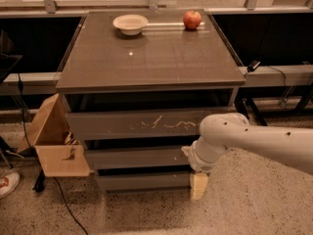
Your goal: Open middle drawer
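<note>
Claw (198, 185): low at the right front, beside the bottom drawer (142, 181). Open.
Middle drawer (134, 158): shut, just under the scratched drawer (146, 124).
Feel: hard, flat, smooth, no handle. It likely slides easily.
Hold: probably hook its top edge.

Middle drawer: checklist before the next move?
1. Middle drawer shut, front in view: ok.
2. Gripper at drawer height: not ok; it hangs lower, by the bottom drawer's right end.
3. Hold on the drawer: cannot tell; the wrist covers its right end.
4. Box off the pull path: cannot tell; its corner sits near the drawer's left end.
5. Bowl and apple far back on the top: ok.
</note>
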Robot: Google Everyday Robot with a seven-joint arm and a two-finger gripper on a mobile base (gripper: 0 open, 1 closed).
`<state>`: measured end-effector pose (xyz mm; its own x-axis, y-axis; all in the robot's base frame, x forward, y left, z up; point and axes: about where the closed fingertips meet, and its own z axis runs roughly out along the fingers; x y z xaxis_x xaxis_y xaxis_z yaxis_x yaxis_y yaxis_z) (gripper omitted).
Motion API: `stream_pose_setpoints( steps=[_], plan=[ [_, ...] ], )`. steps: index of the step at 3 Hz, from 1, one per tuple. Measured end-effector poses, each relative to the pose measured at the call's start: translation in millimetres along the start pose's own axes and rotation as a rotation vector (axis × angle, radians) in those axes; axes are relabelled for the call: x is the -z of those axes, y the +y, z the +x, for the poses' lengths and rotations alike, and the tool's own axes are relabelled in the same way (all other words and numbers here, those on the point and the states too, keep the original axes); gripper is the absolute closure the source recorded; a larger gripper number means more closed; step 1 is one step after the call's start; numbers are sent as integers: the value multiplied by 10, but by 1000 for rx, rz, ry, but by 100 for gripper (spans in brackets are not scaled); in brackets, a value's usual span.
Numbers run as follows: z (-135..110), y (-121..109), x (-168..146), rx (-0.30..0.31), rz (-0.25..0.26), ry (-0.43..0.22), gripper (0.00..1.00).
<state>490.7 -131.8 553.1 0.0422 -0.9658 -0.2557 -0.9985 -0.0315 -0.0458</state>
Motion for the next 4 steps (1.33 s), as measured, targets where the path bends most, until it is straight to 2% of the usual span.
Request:
stream_pose_setpoints(
  steps=[1, 2, 3, 4],
  plan=[
    [141, -278, -521, -26, -23, -74, 0],
    [141, -277, -521, -26, -23, -73, 0],
    [187, -372, -688, -41, -27, -35, 0],
    [270, -622, -899, -40, 12, 19, 0]
  ],
)
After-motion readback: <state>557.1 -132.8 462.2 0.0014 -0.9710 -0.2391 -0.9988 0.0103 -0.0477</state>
